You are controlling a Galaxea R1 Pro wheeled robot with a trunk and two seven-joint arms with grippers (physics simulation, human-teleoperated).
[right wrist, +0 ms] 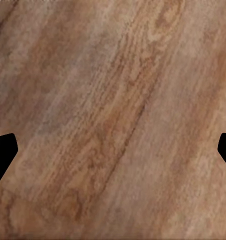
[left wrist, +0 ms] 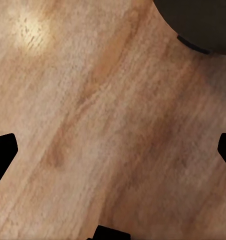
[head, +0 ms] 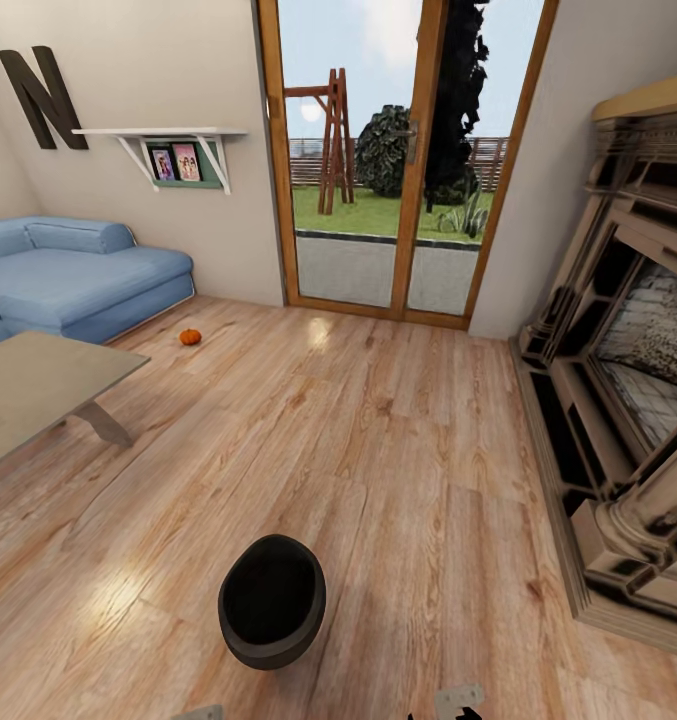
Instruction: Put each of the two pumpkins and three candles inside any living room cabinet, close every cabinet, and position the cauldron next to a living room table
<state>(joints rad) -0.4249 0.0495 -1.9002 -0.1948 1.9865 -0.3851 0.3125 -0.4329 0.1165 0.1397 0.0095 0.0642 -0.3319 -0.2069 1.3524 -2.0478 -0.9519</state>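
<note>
The black cauldron [head: 272, 598] stands on the wood floor just in front of me, mouth up. Its dark rim [left wrist: 203, 20] also appears in the left wrist view. A small orange pumpkin [head: 190, 337] lies on the floor beside the blue sofa. The grey glossy table [head: 38, 385] is at the left, about a metre from the cauldron. My left gripper [left wrist: 113, 150] hangs open over bare floor next to the cauldron. My right gripper [right wrist: 113, 150] is open over floorboards, holding nothing. The candles and the cabinet are out of view.
A blue sofa [head: 78, 275] lines the left wall under a shelf [head: 163, 135] with photos. Glass patio doors [head: 398, 160] are straight ahead. A large ornate fireplace [head: 628, 340] juts out along the right side. Open wood floor lies between them.
</note>
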